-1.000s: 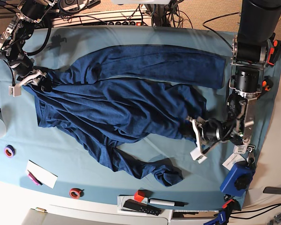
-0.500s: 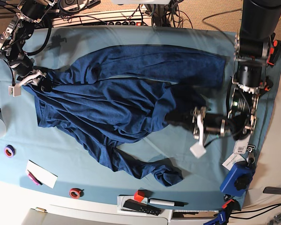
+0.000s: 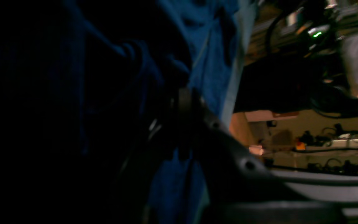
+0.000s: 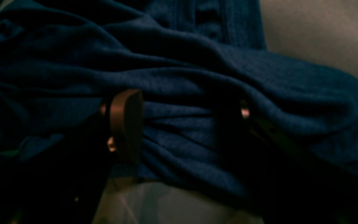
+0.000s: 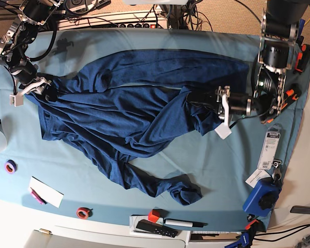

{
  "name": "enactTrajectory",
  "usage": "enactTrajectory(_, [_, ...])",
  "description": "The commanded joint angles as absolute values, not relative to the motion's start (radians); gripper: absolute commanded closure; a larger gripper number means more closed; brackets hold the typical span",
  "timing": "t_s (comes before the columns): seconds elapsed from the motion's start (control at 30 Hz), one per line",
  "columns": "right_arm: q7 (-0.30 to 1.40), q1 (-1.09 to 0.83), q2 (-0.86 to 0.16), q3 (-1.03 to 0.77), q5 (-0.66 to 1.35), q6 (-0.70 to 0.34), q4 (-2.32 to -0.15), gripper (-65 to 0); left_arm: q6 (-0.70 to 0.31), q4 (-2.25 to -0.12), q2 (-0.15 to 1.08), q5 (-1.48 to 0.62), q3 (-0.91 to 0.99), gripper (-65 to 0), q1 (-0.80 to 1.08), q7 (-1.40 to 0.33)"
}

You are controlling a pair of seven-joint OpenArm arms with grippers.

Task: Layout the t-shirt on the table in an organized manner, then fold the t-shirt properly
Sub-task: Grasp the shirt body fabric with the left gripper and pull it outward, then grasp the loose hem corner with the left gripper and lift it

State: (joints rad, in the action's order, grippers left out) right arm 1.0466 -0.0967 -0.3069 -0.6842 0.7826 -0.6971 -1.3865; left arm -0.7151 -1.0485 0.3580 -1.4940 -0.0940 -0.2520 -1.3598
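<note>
The dark navy t-shirt (image 5: 124, 113) lies wrinkled across the teal table (image 5: 222, 170), one long sleeve stretched along the back and the other crumpled at the front (image 5: 183, 192). On the right of the base view, my left gripper (image 5: 196, 98) is shut on a bunched fold of the shirt's right edge. The left wrist view is very dark, showing the gripper (image 3: 182, 102) buried in blue fabric (image 3: 210, 46). At the shirt's far-left corner my right gripper (image 5: 39, 85) stands open. Its fingers (image 4: 126, 124) straddle a ridge of cloth (image 4: 197, 71).
Along the front edge lie a purple tape ring (image 5: 10, 166), a white card (image 5: 45, 191), a red tape ring (image 5: 82, 212), a red cube (image 5: 154, 215), a remote (image 5: 155, 228) and a pen (image 5: 183, 223). A blue device (image 5: 262, 199) and paper tags (image 5: 271, 150) sit at the right.
My left gripper has travelled toward the table's back and slightly left, dragging the shirt's right fold with it. The right arm has stayed still.
</note>
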Motion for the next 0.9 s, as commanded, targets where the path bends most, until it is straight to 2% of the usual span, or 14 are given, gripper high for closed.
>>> enactTrajectory(0.0, [1.038, -0.088, -0.324, -0.687, 0.793, -0.698, -1.398, -37.0, -0.698, -1.051, 0.363, -1.484, -0.096, 0.0, -0.244, -1.396])
enactTrajectory(0.1, [1.038, -0.088, -0.324, -0.687, 0.793, -0.698, -1.398, -37.0, -0.698, -1.059, 0.363, -1.484, -0.096, -1.0, -0.246, -1.396])
enactTrajectory(0.17, [1.038, -0.088, -0.324, -0.687, 0.793, -0.698, -1.398, -37.0, -0.698, -1.084, 0.363, -1.484, -0.096, -17.5, -0.257, -1.396])
enactTrajectory(0.2, [1.038, -0.088, -0.324, -0.687, 0.793, -0.698, -1.398, -37.0, -0.698, -1.104, 0.363, -1.484, -0.096, -22.7, -0.263, -1.396])
enactTrajectory(0.23, [1.039, -0.088, -0.324, -0.687, 0.793, -0.698, -1.398, -37.0, -0.698, -1.126, 0.363, -1.484, -0.096, -24.6, -0.27, -1.396])
enactTrajectory(0.63, [1.039, -0.088, -0.324, -0.687, 0.792, -0.698, -1.398, -37.0, -0.698, -1.364, 0.371, -1.463, -0.096, -24.5, -0.372, -1.396])
enactTrajectory(0.73, [1.039, -0.088, -0.324, -0.687, 0.792, -0.698, -1.398, -37.0, -0.698, -1.373, 0.38, -1.251, -0.096, -23.0, -0.398, -1.373])
enactTrajectory(0.87, [1.039, -0.088, -0.324, -0.687, 0.792, -0.698, -1.398, -37.0, -0.698, -1.373, 0.377, -0.888, -0.096, -21.9, -0.413, -1.15])
